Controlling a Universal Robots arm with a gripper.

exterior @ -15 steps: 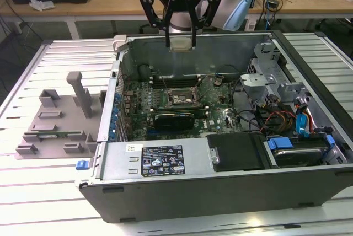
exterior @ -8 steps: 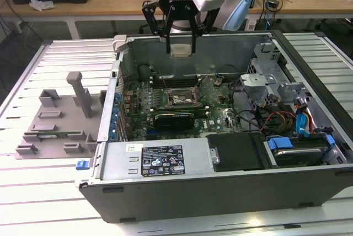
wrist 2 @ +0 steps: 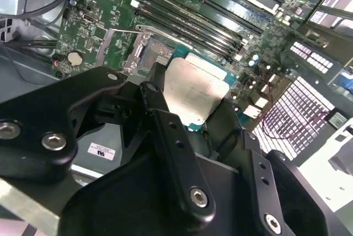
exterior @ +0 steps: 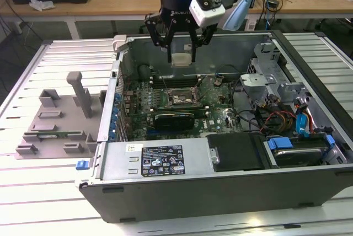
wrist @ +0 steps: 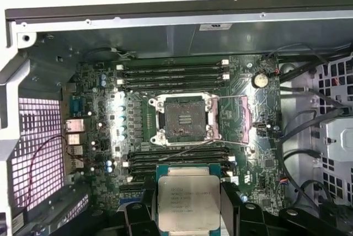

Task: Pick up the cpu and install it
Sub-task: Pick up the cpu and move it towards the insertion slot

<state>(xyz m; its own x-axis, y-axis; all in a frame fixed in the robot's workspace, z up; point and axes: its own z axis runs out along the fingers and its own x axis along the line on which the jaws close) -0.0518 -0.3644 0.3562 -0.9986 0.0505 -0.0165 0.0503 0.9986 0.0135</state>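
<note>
**Inspector:** What was the state of the gripper (exterior: pixel 181 55)?

**Assistant:** It was pinching the cpu (exterior: pixel 181 60) by two opposite edges, silver lid uppermost. It hung over the open case (exterior: pixel 165 178), and the cpu was not seated.

**Inspector:** Which way did the socket lie from the cpu?

**Assistant:** In the first wrist view the socket (wrist: pixel 185 117) sat between two banks of slots (wrist: pixel 171 73). It was apart from the cpu, which overlapped the nearer bank. I judged the cpu short of plumb over the socket, though the camera's slant may account for some of that. Its edges ran square with the socket frame. The cpu looked near square, so I could not tell a long axis.

**Inspector:** What did one view add to another?

**Assistant:** The first wrist view showed the socket open, its contact field bare and its plate (wrist: pixel 231 117) swung aside. The exterior view gave the height: the cpu hung about level with the case's upper rim, well above the board (exterior: pixel 218 116). The second wrist view showed a black finger (wrist 2: pixel 165 131) hard against the cpu's edge.
</note>
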